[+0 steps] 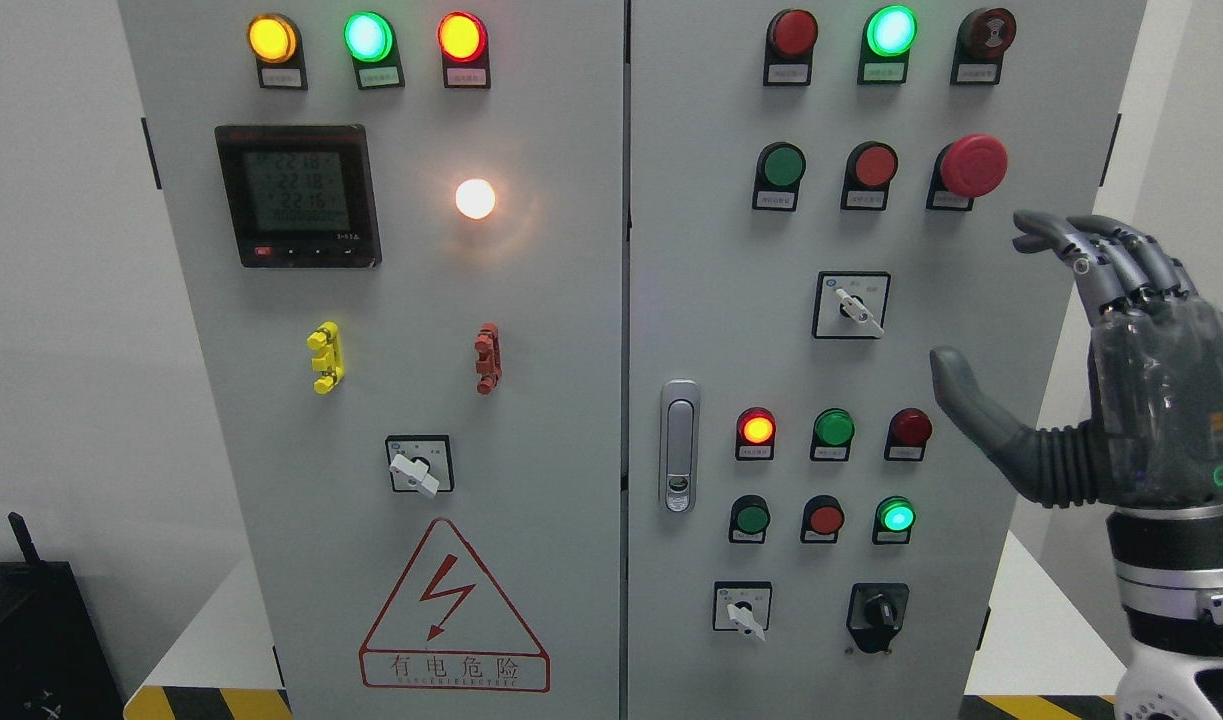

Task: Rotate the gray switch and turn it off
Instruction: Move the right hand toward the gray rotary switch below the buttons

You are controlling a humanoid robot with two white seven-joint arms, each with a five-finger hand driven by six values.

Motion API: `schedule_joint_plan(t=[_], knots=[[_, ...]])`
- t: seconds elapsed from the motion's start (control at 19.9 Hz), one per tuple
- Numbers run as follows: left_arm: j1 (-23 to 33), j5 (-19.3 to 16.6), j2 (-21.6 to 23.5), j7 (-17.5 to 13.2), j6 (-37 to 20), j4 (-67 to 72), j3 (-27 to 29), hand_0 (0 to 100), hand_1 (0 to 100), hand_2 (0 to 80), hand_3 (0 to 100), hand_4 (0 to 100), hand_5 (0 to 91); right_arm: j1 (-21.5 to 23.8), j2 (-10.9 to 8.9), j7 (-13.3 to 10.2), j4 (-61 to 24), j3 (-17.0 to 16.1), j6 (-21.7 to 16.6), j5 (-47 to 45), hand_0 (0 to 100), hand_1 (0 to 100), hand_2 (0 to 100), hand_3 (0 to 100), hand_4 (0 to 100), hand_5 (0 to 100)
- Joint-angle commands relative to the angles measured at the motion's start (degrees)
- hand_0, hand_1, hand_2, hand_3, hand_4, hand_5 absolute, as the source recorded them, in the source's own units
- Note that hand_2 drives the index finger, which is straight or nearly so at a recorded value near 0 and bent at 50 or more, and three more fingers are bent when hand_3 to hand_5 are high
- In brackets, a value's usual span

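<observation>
Right hand [1121,370] raised beside grey cabinet [571,400], fingers [1101,245] apart, holding nothing; white walls behind.

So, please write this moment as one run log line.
right hand: open, raised beside cabinet's right door, touching nothing | gray switch: untouched, left of hand | left hand: not in view

Red e-stop btn [973,165], digital meter [297,195] (lit), warning triangle [454,610]

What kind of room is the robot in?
Probably an electrical or factory control room. It faces a gray control cabinet with glowing indicator lights, rotary switches and a lightning-bolt warning sign. Its right hand is raised nearby.
</observation>
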Motion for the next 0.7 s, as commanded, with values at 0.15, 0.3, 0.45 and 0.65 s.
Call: schedule_joint_plan(t=[0.15,0.3,0.45,0.65], knots=[[0.0,0.0,0.0,0.02,0.0,-0.02,1.85,12,39,0.0,0,0,0.0,0.8,2.27,0.13,0.07,4.89,4.66,-0.03,16,36,24,67,71,89],[0.0,0.0,0.0,0.02,0.0,0.07,1.85,12,39,0.0,0,0,0.0,1.15,2.44,0.13,0.07,6.55,7.3,-0.03,16,34,29,68,73,90],[0.0,0.0,0.0,0.02,0.0,-0.02,1.85,12,39,0.0,0,0,0.0,0.89,2.36,0.13,0.25,7.96,10.55,0.06,13,32,34,68,73,91],[0.0,0.0,0.0,0.02,0.0,-0.02,1.85,12,39,0.0,0,0,0.0,0.89,2.79,0.13,1.3,8.49,13.01,0.23,9,29,40,68,73,91]])
